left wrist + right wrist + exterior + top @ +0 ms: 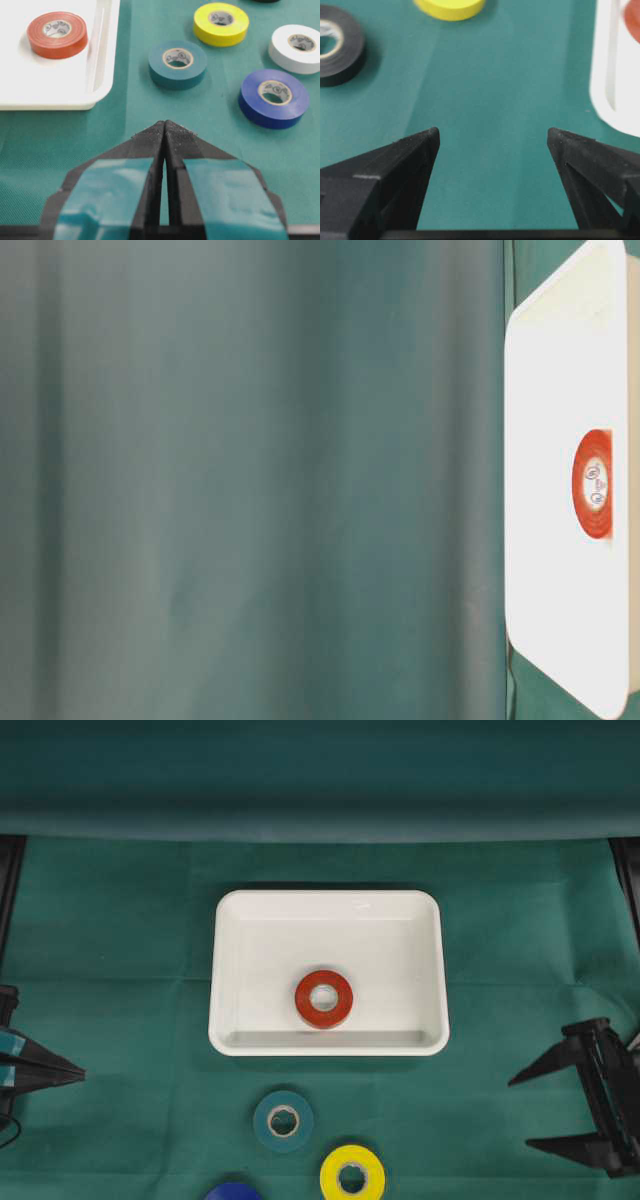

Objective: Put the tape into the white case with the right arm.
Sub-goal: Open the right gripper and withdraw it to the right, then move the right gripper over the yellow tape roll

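Already one red tape roll (323,999) lies flat inside the white case (228,970). Spread wide and empty, the right gripper (535,1109) sits well right of the case, pointing toward the yellow roll (352,1172).

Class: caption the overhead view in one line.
Red tape roll lying in glossy white rectangular case; open right gripper empty.

green cloth (120,940), black roll (335,50)
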Motion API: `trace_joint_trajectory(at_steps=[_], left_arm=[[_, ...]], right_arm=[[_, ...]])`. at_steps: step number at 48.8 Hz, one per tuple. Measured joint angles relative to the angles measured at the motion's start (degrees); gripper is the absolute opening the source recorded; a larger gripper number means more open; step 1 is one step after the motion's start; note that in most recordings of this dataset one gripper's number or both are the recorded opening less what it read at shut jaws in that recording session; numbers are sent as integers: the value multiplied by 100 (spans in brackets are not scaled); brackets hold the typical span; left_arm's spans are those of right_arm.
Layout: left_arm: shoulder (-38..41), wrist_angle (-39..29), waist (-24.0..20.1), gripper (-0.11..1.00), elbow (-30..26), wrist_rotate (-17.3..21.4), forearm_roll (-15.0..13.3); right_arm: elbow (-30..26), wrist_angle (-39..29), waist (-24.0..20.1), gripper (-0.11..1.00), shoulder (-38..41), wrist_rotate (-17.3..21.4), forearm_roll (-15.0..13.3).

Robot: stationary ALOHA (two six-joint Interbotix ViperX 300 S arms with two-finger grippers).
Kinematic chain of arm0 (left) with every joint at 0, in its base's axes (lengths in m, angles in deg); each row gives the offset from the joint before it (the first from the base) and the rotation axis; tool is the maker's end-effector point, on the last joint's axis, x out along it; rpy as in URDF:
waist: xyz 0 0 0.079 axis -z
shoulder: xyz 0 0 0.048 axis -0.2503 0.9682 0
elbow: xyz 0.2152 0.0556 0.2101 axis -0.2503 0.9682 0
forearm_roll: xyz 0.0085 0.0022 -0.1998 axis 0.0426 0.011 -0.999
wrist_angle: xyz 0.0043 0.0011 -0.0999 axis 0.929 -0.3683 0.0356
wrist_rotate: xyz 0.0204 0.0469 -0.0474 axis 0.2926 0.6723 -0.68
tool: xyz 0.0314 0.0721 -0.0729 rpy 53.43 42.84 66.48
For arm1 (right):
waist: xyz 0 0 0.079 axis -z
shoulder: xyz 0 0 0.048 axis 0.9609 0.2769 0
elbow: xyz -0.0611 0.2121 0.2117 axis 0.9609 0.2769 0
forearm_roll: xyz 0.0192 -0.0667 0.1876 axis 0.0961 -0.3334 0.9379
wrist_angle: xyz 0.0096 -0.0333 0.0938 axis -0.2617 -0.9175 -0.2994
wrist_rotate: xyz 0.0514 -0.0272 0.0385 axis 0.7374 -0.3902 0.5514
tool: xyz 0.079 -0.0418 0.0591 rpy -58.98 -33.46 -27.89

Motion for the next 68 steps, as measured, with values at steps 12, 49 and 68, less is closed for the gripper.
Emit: trace_joint_trajectory(at_steps=[12,49,68], left_arm=[[0,0,0,0,0,0,0],[0,0,-9,0,0,0,0],[0,0,-9,0,0,0,-9]], right_arm=[[9,0,-105,65,9,9,9],[-791,536,-290,65,1652,9,0],[-2101,571,-290,66,3393,9,0]])
